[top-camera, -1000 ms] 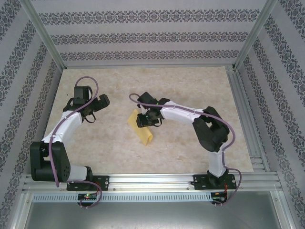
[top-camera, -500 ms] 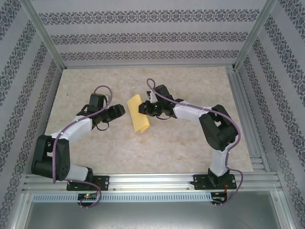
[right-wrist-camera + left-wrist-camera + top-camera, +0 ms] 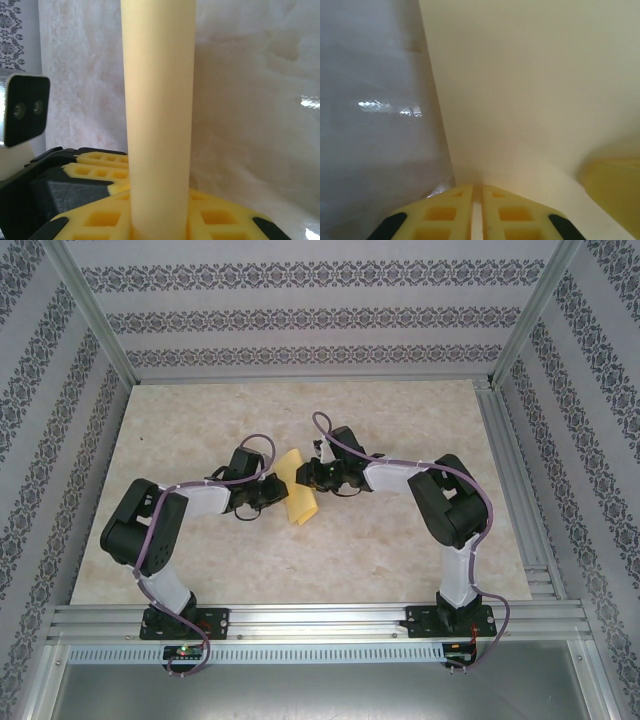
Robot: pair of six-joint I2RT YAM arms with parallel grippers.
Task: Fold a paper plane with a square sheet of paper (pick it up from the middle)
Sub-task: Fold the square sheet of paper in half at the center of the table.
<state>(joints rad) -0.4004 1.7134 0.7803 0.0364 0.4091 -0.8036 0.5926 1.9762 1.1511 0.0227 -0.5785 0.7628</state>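
The square sheet of paper (image 3: pixel 297 496) is a yellow folded strip held up over the middle of the table, between both grippers. My left gripper (image 3: pixel 274 491) meets it from the left. In the left wrist view its yellow fingers (image 3: pixel 451 206) stand almost together at the left gripper (image 3: pixel 477 190), with a thin edge of the paper (image 3: pixel 530 90) pinched between them. From the right, my right gripper (image 3: pixel 309 478) is part open around the same sheet. In the right wrist view the paper (image 3: pixel 159 100) rises as a curved band out of the right gripper (image 3: pixel 160 215).
The beige marbled table (image 3: pixel 200 420) lies under both arms. Patterned walls and aluminium posts (image 3: pixel 90 320) enclose it on three sides. A metal rail (image 3: pixel 320 618) runs along the near edge. The left gripper's body (image 3: pixel 55 175) sits close beside my right fingers.
My left arm swung right across the table to the paper and its jaws went from wide open to shut on the sheet's edge. The right gripper shifted and turned the paper slightly.
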